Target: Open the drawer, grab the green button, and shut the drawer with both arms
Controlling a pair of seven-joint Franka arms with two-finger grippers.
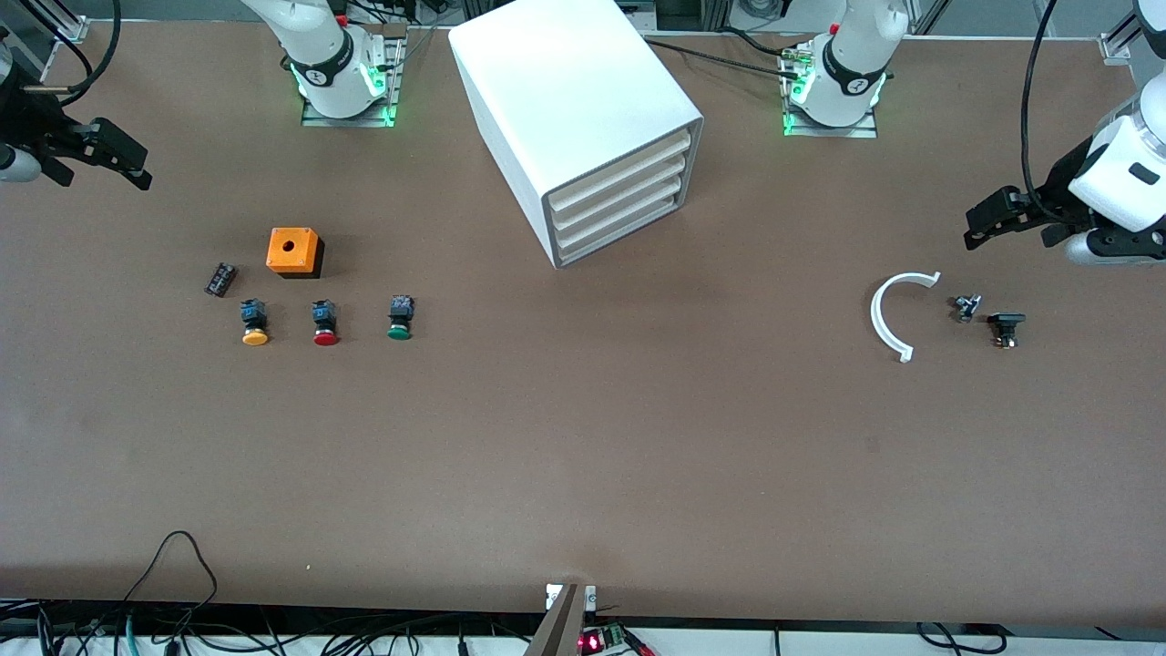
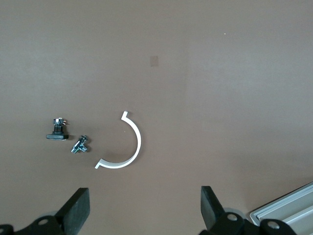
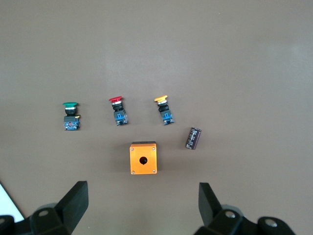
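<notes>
— On the worktop (image 1: 583, 437), where's the green button (image 1: 399, 319)?
— Beside the red one (image 1: 324, 323), cabinet (image 1: 583, 118) drawers shut.
— Grippers?
— Left gripper (image 1: 988, 223), right gripper (image 1: 123, 164): jaws wide, empty, partly cut off.

No readable text, label, brand or number is showing anywhere. The two white jointed robot arms are each wearing a black joint ring with a small white round mark near the base (image 1: 316, 76) (image 1: 860, 85), too small to make out. The small dark cylinder (image 3: 193, 138) lying on the brown surface (image 1: 583, 437) is carrying pale print along its side, too fine to read.
</notes>
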